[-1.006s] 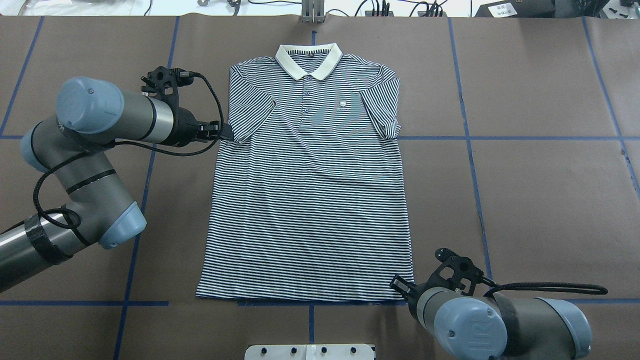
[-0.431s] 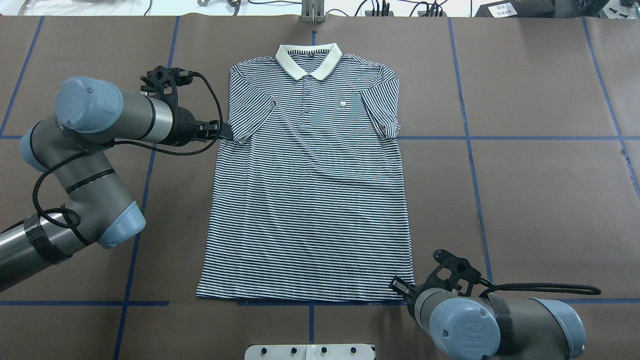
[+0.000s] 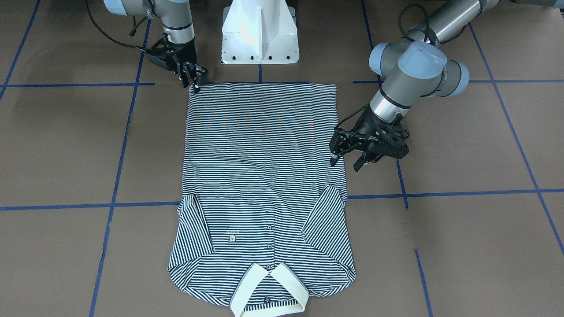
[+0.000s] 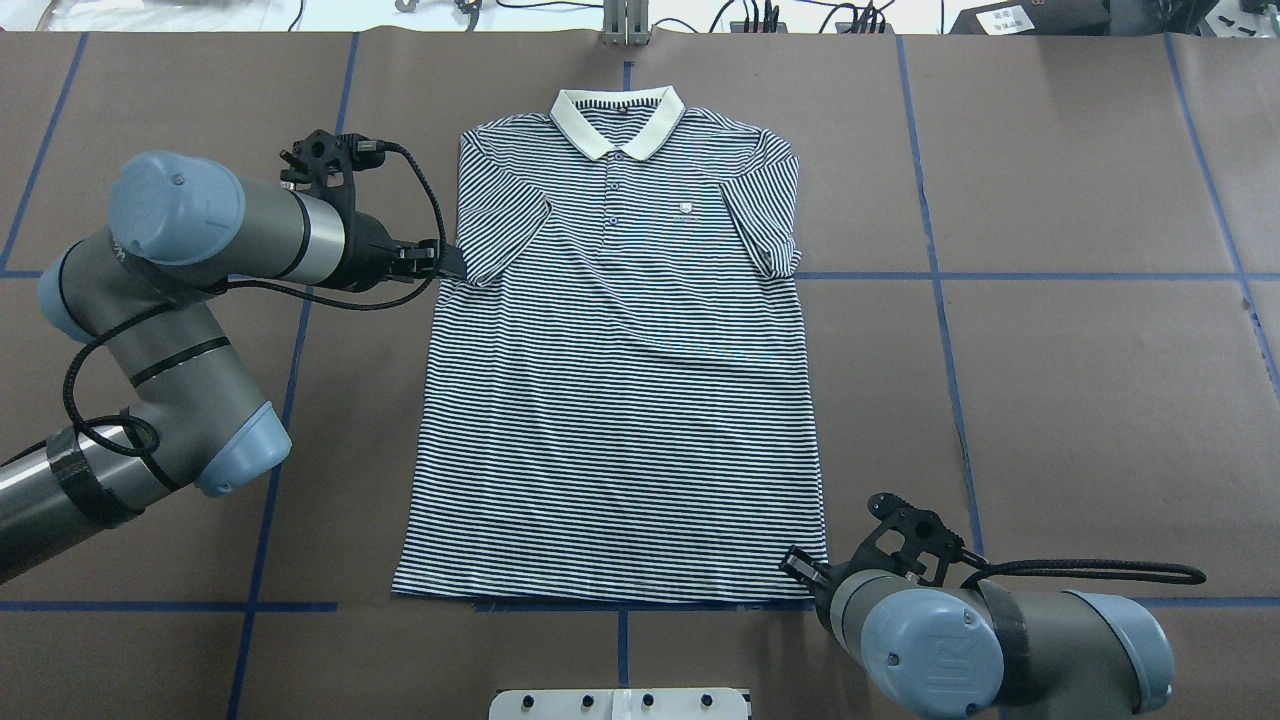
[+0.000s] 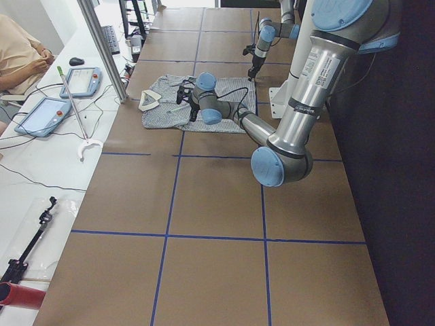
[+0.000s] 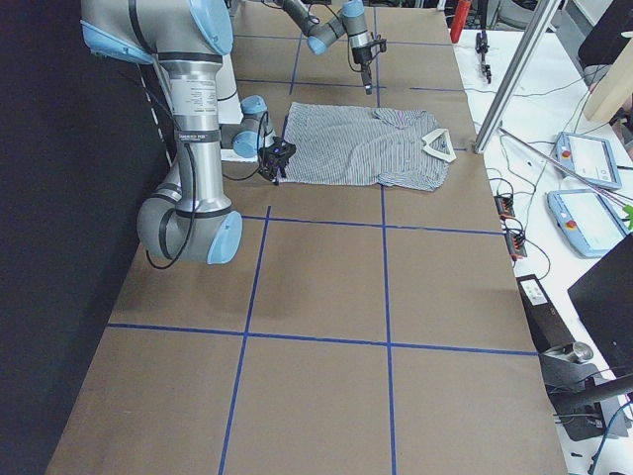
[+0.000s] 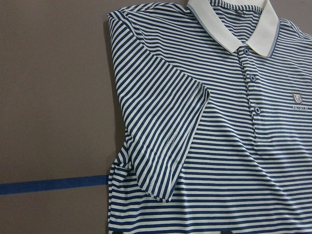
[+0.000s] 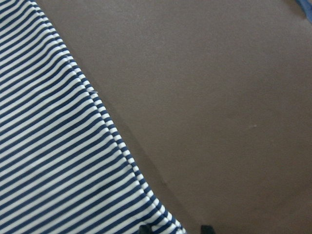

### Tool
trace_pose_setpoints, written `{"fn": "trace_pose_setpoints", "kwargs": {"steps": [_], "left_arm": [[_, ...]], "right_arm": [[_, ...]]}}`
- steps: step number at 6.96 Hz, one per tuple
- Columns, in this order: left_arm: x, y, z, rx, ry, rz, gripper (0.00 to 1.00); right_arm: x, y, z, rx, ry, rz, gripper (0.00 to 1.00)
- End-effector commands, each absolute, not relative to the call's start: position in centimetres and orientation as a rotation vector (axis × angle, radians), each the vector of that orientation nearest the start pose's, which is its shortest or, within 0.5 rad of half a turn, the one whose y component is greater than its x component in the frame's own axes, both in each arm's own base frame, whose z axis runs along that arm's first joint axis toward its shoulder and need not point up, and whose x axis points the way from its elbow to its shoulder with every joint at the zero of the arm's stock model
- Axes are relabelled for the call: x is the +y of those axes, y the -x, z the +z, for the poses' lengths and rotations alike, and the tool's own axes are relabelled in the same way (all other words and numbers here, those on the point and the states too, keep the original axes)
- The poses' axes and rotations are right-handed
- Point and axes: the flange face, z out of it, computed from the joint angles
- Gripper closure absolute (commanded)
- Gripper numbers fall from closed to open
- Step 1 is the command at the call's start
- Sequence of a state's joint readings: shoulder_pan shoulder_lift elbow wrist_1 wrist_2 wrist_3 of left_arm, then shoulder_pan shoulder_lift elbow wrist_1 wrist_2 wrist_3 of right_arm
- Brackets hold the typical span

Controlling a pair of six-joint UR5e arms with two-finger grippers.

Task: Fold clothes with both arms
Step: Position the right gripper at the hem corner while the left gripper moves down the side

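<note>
Overhead exterior: next to a second ago almost nothing moves. The polo shirt (image 4: 620,400) lies flat and face up on the table (image 4: 1050,400) with the same outline, collar (image 4: 617,118) on the far side from the robot. The left gripper (image 4: 447,262) sits just beside the sleeve (image 4: 500,235) tip, unchanged. The right arm (image 4: 930,650) has crept slightly toward the shirt, and the right gripper (image 3: 195,84) is at the near hem corner (image 8: 165,222). My read: both arms are settling into pre-grasp, no fabric is lifted, and the fold isn't started. Front-facing shows what overhead hides: the left jaws are spread wide, one finger at the shirt's side edge, the other over bare table, gripping nothing. Whether that finger touches cloth I can't tell. The right wrist cam shows two fingertips (image 8: 144,228) apart with the hem corner between them, not clamped yet. The left wrist cam shows no fingers, only sleeve, collar and buttons (image 7: 252,78), so it gives no contact check on that side.
</note>
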State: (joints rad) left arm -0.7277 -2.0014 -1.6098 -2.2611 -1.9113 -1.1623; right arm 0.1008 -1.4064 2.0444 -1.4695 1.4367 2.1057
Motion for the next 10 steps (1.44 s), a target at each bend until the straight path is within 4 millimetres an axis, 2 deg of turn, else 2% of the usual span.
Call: {"fn": "trace_pose_setpoints", "kwargs": {"steps": [1, 2, 4, 5, 6, 7, 8, 9, 10], "left_arm": [[-50.8, -42.1, 31.6, 1.132, -0.361, -0.088, 0.27], [-50.8, -42.0, 31.5, 1.133, -0.362, -0.09, 0.27], [-50.3, -41.3, 31.0, 1.146, -0.36, -0.099, 0.27], [-47.4, -39.2, 30.2, 1.195, -0.314, -0.173, 0.27], [-42.9, -38.8, 29.7, 1.233, -0.241, -0.224, 0.27], [-39.0, -39.0, 31.2, 1.21, -0.243, -0.242, 0.27], [-34.4, -39.5, 33.3, 1.186, -0.185, -0.293, 0.27], [-30.1, -41.6, 34.8, 1.162, -0.137, -0.324, 0.27], [-27.0, -43.8, 35.7, 1.127, -0.099, -0.334, 0.27]], "right_arm": [[-20.2, 50.5, 35.0, -0.771, 0.034, 0.66, 1.0], [-20.2, 50.6, 35.1, -0.769, 0.034, 0.66, 1.0], [-20.7, 49.3, 33.3, -0.809, 0.038, 0.669, 1.0], [-20.7, 48.8, 32.3, -0.83, 0.043, 0.669, 1.0], [-20.7, 48.7, 32.2, -0.832, 0.044, 0.669, 1.0], [-20.7, 48.7, 32.3, -0.832, 0.043, 0.668, 1.0], [-20.8, 48.7, 32.3, -0.831, 0.041, 0.668, 1.0], [-20.8, 48.7, 32.3, -0.832, 0.042, 0.668, 1.0], [-21.0, 48.6, 32.3, -0.832, 0.04, 0.672, 1.0]]}}
